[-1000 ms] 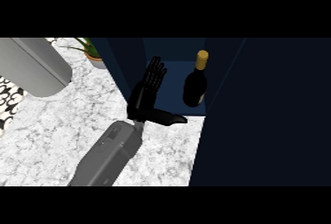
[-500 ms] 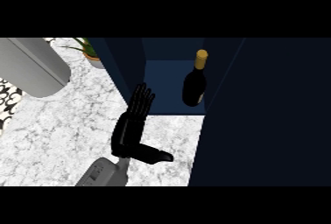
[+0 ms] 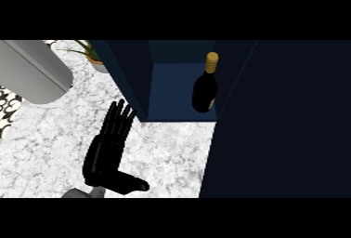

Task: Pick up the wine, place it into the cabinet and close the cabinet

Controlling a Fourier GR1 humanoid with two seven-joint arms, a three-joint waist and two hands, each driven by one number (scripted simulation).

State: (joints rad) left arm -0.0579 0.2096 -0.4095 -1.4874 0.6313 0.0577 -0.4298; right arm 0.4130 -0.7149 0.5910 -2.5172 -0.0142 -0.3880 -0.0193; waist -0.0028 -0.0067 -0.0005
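Marble counter (image 3: 48, 139) carries only the left hand (image 3: 106, 153), flat, fingers straight, grasping nothing; wine (image 3: 204, 88) stands inside the cabinet (image 3: 179, 95).

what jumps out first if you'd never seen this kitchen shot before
The dark wine bottle with its gold cap, upright inside the open blue cabinet at top centre. Next the black hand, fingers straight, over the marble counter at lower left, apart from the bottle. A big dark door fills the right side.
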